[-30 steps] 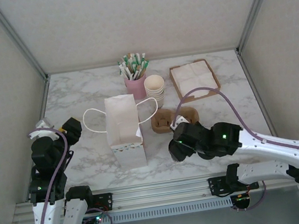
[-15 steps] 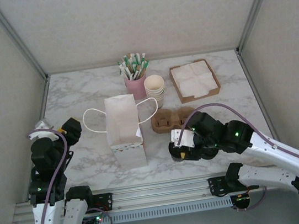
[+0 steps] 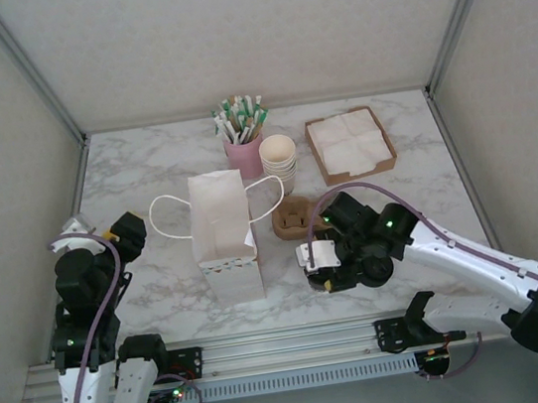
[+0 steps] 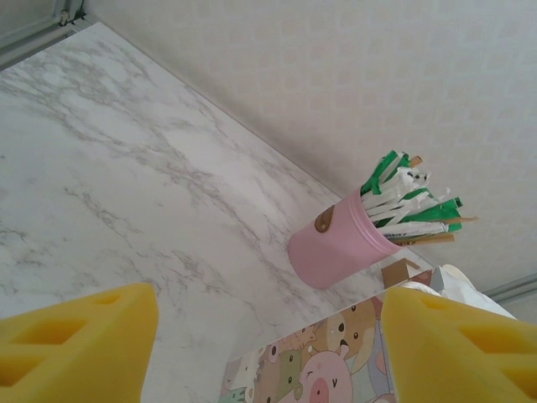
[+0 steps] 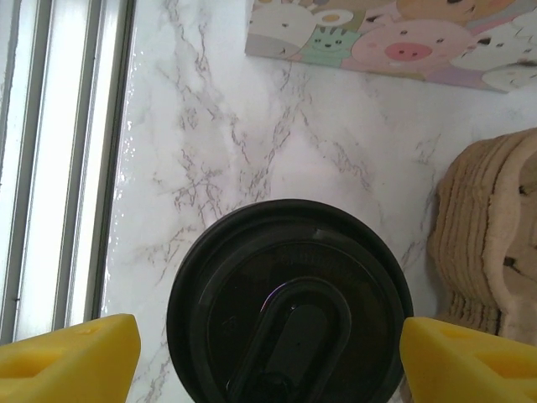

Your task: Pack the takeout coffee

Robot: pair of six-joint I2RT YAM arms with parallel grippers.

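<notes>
The takeout coffee [image 5: 289,302] stands on the marble near the table's front edge, and in the right wrist view I look straight down on its round black lid. My right gripper [image 5: 268,357] hangs open over it, one yellow finger on each side of the lid, the right one close to its rim. From above, the right gripper [image 3: 319,271] covers the cup, just right of the white paper bag [image 3: 223,233]. My left gripper [image 3: 119,234] is open and holds nothing, raised at the table's left edge. The bag's cartoon-animal side [image 4: 327,361] shows between its fingers.
A brown pulp cup carrier [image 3: 294,216] lies just behind the right gripper and appears as its edge [image 5: 495,227] beside the coffee. A pink cup of wrapped straws [image 3: 242,151], a stack of lidless paper cups [image 3: 279,160] and a napkin tray [image 3: 349,145] stand at the back.
The right arm has swung its elbow round and turned its wrist, bringing the gripper down over the coffee. The left arm has not moved.
</notes>
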